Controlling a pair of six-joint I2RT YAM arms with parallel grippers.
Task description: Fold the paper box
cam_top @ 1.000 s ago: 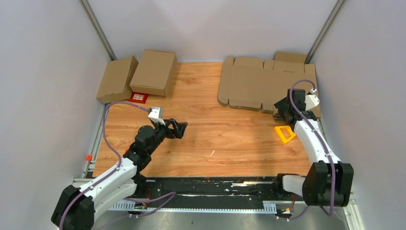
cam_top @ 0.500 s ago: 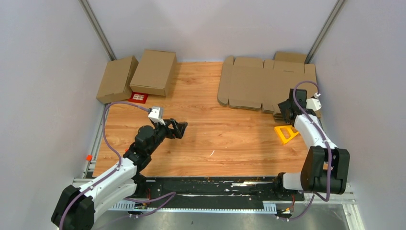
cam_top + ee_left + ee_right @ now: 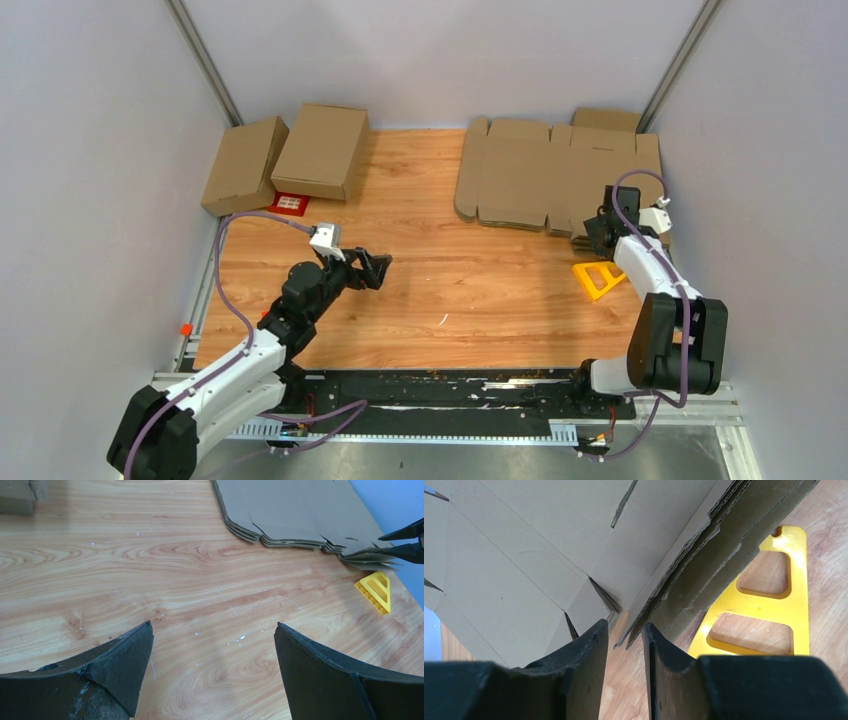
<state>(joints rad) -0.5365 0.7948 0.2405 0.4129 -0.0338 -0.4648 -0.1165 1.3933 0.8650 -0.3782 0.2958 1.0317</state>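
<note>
The wide sheaf of flat brown cardboard sheets (image 3: 545,180) lies at the back right; no single paper box piece lies apart from it. My right gripper (image 3: 592,232) is low at the sheaf's near right corner. In the right wrist view its jaws (image 3: 624,627) stand a narrow gap apart, and the fanned sheet corners (image 3: 684,575) reach into the gap between the tips. My left gripper (image 3: 378,268) hovers over the table's middle left, wide open and empty (image 3: 212,627).
Two closed brown cartons (image 3: 320,150) (image 3: 244,165) stand at the back left, with a small red card (image 3: 290,204) in front of them. A yellow triangular tool (image 3: 594,278) lies on the table just beside my right gripper. Grey walls close in three sides.
My right arm has drawn its elbow in, and its gripper has dipped lower at the sheaf's near corner. The left arm has not moved.
</note>
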